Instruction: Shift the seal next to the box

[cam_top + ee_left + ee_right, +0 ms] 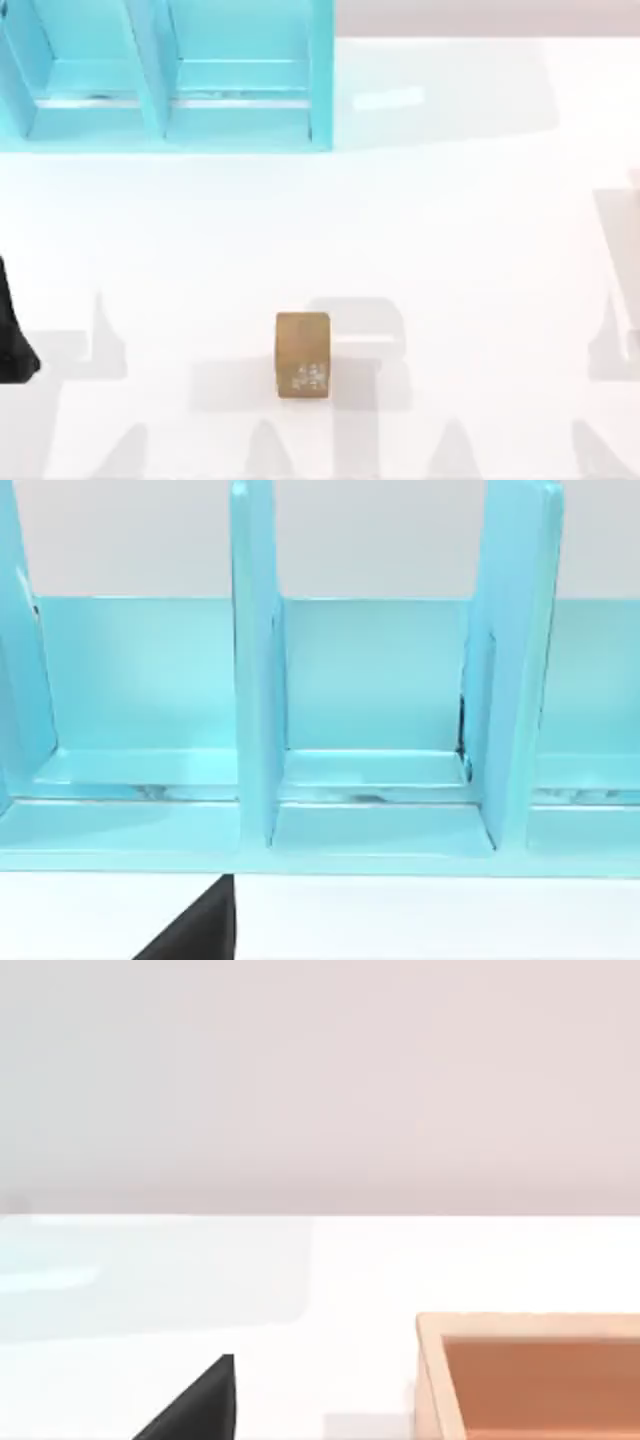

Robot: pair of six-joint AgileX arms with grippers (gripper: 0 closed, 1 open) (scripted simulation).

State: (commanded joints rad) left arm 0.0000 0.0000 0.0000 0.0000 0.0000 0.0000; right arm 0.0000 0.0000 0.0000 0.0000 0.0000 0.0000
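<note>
The seal, a small tan-brown wooden block with white speckled marks on its near face, stands alone on the white table, front centre in the top view. The box, an open wooden one with an orange-brown inside, appears in the right wrist view, a short way ahead of that wrist. A black part of my left arm sits at the table's left edge, well left of the seal. One dark finger shows in the left wrist view and one dark finger in the right wrist view. Neither arm touches the seal.
A turquoise shelf rack with upright dividers stands at the back left of the table; the left wrist view faces its compartments. White tabletop stretches between the rack, the seal and the right side.
</note>
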